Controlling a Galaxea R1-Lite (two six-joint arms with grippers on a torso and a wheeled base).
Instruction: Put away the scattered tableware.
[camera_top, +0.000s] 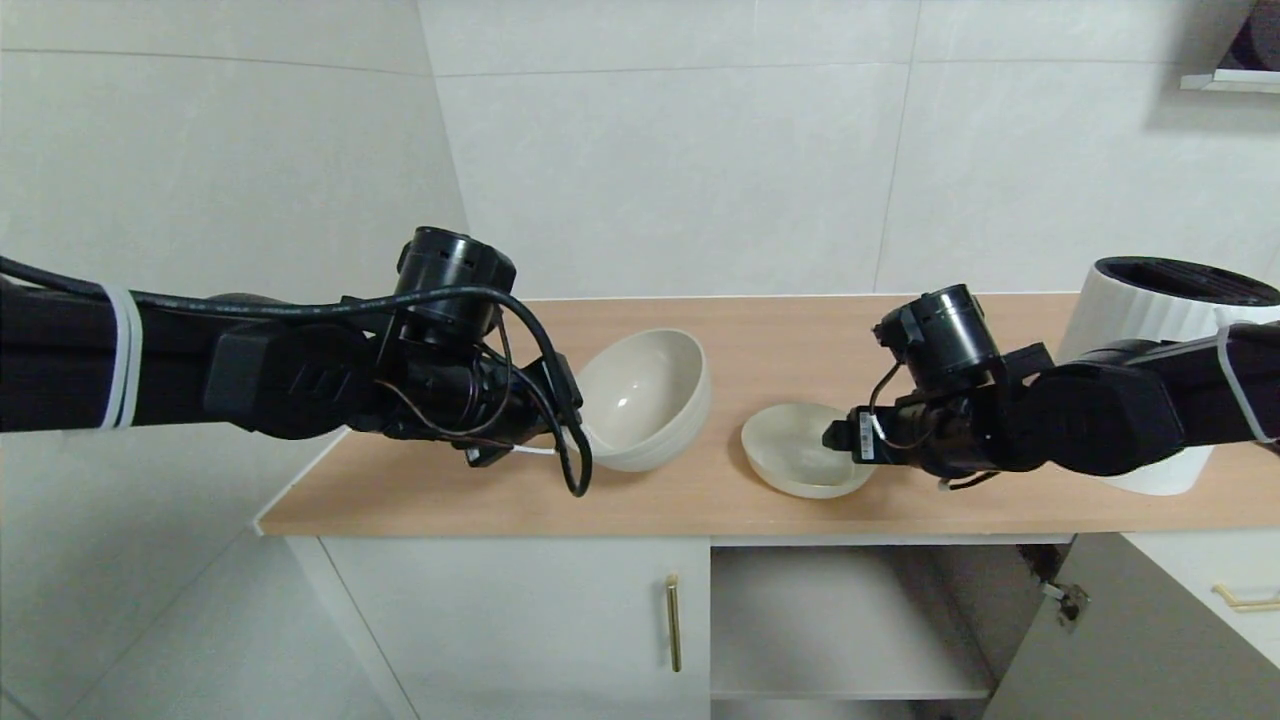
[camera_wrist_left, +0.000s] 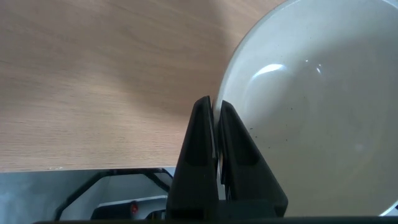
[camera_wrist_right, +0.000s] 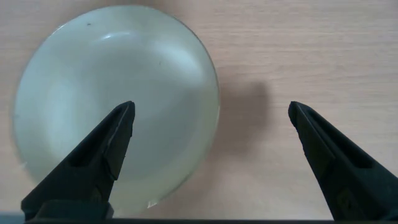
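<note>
In the head view my left pincer (camera_top: 572, 428) sits at the near rim of the large bowl (camera_top: 650, 395), which is tipped up on its side, mouth facing the left arm, close to the left end of the surface (camera_top: 800, 340). There is open wood behind it up to the tiled wall. The right pincer (camera_top: 838, 438) hangs over the small bowl (camera_top: 790, 450), which lies upright near the front edge, just beside the large bowl but apart from it. A white ribbed canister (camera_top: 1130, 310) stands behind the right arm and crowds that end. Below the front edge the cabinet door (camera_top: 1100, 640) hangs open, baring a shelf (camera_top: 830, 640). In the left wrist view the left pincer (camera_wrist_left: 216, 118) is closed down to a sliver, and the rim of the large bowl (camera_wrist_left: 311, 124) seems pinched between its fingers; bare surface (camera_wrist_left: 93, 74) runs beside it to the edge. In the right wrist view the right pincer (camera_wrist_right: 210, 106) is spread wide and grips nothing: one finger sits above the small bowl (camera_wrist_right: 124, 62), the other above bare surface (camera_wrist_right: 311, 50), with the bowl's rim between them.
</note>
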